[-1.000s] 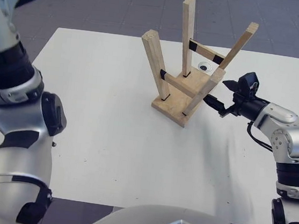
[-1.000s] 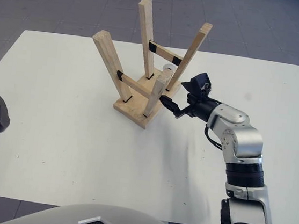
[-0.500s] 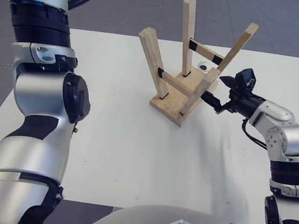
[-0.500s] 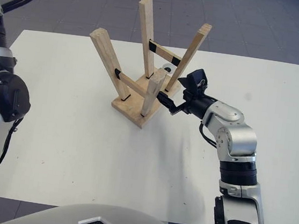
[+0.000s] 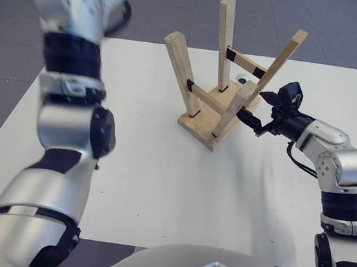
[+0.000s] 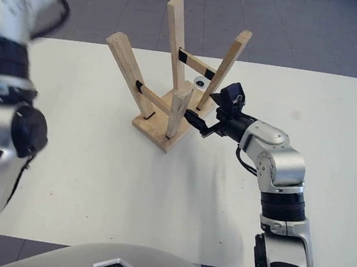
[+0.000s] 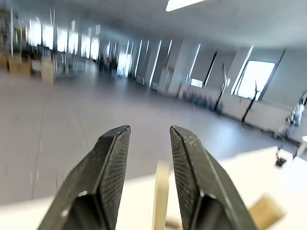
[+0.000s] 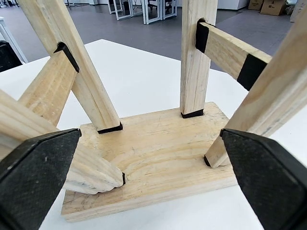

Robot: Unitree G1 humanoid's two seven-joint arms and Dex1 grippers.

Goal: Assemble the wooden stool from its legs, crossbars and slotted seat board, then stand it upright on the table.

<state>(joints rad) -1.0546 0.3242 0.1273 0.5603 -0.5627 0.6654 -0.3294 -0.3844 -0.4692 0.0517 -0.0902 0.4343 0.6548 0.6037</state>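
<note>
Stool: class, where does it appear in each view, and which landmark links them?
Left eye view: stool upside down, upper centre of table.
Right eye view: same, upper centre.
Left wrist view: one leg beyond left gripper.
Right wrist view: seat board close ahead.
Landmark: black-ended crossbar.

The stool is set upside down on the far middle of the worktop. Its seat board is laid flat, with the legs raised above it and the crossbars fixed between them. The right tool is held just right of the stool, beside its near right leg, with the fingers spread. The left tool is held up, well apart from the stool, with the fingers parted.
</note>
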